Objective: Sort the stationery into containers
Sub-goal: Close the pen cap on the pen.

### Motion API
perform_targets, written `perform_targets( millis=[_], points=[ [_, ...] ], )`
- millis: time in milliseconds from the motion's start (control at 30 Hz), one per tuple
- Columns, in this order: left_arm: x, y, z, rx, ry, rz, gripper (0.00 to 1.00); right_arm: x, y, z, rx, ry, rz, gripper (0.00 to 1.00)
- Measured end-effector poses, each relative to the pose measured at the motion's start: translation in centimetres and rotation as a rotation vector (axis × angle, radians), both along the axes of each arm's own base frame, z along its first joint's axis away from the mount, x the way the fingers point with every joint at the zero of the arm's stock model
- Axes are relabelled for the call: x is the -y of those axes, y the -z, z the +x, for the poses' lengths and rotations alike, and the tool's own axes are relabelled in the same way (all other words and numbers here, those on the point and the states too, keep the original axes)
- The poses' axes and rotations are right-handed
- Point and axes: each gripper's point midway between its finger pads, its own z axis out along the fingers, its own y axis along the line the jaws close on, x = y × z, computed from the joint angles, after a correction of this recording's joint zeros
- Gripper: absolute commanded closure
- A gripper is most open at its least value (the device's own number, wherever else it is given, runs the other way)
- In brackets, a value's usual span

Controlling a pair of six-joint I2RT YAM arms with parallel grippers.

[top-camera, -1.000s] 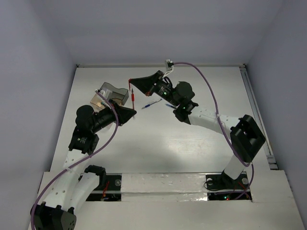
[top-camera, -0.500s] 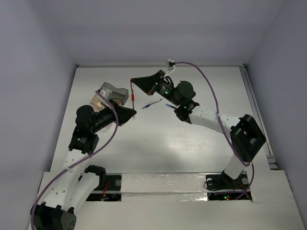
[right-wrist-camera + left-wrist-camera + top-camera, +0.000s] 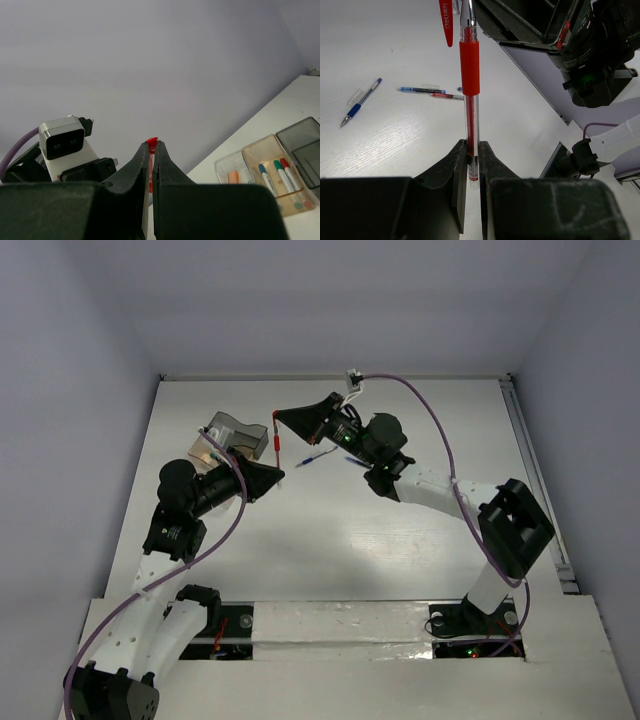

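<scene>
Left wrist view: the left gripper (image 3: 472, 147) is clamped on the lower end of a red pen (image 3: 469, 75), which it holds upright off the table (image 3: 400, 540). The pen's clear barrel sits between the two fingers, its red grip and silver tip pointing up.

Just beside that tip hangs a red cap (image 3: 446, 20) with a printed clip. The right gripper (image 3: 151, 145) has its fingers pressed together on this red piece. From here the cap seems to be off the tip, though the top of the frame cuts it short.

From above, the two grippers face each other over the far left part of the table, with the pen standing between them.

On the table behind lie a blue pen (image 3: 361, 101) and, a little apart from it, two thin pens end to end, one blue (image 3: 422, 90) and one red (image 3: 446, 95).

The right wrist view shows three trays side by side:
- a small clear tray (image 3: 222, 167) with an orange eraser-like piece (image 3: 233, 176)
- a tan tray (image 3: 257, 142) holding three white markers (image 3: 274, 175) with blue, teal and red caps
- a smoky dark tray (image 3: 300, 137)
</scene>
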Motion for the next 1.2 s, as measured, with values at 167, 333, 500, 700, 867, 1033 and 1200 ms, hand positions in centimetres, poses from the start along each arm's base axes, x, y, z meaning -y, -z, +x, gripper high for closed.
perform_targets(
  millis=[167,333,500,700,867,1033,1200],
  points=[
    [0.0,0.1,0.0,-0.003,0.0,0.001,1.0,0.0,0.3,0.1,0.015,0.011,-0.014,1.0],
    [0.0,0.2,0.1,-0.008,0.001,0.001,1.0,0.1,0.1,0.4,0.032,0.029,-0.02,1.0],
    [0.0,0.2,0.1,-0.009,0.001,0.002,1.0,0.2,-1.1,0.4,0.057,0.037,-0.005,1.0],
    [0.1,0.2,0.1,-0.01,0.001,0.001,1.0,0.2,-1.1,0.4,0.058,0.036,-0.005,1.0],
    [0.1,0.2,0.1,-0.01,0.001,0.0,1.0,0.2,-1.1,0.3,0.059,0.035,-0.004,1.0],
    [0.1,0.3,0.2,-0.014,0.003,0.001,1.0,0.2,-1.5,0.0,0.067,0.032,-0.001,1.0],
    [0.1,0.5,0.3,-0.022,0.003,0.002,1.0,0.2,-2.0,-0.4,0.085,0.025,0.003,1.0]
  ],
)
